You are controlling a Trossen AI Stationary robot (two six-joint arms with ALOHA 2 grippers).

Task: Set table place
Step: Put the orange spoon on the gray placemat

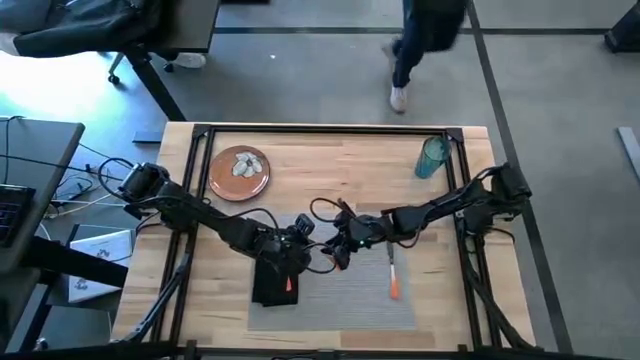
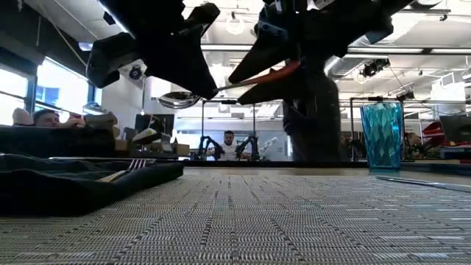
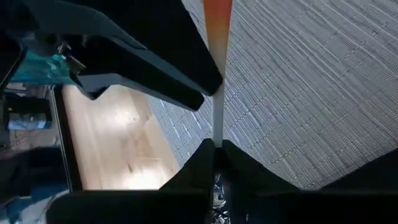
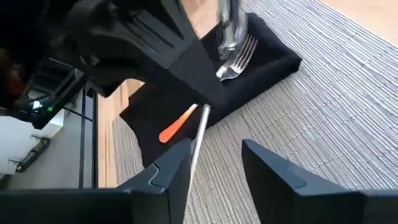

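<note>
placemat (image 1: 350,290), grey rectangular woven, is already lying on the light wooden table (image 1: 330,165), with black cloth napkin (image 1: 275,282) and orange-handled fork (image 4: 239,59) on it and orange-handled knife (image 1: 393,277) right of centre. round orange-brown plate (image 1: 239,173) and teal tumbler (image 1: 431,158) are still sitting off the mat. left gripper (image 3: 214,144) is pinching a silver spoon (image 2: 180,99) above the mat, handing over; right gripper (image 4: 214,163) is gaping around its stem.
</note>
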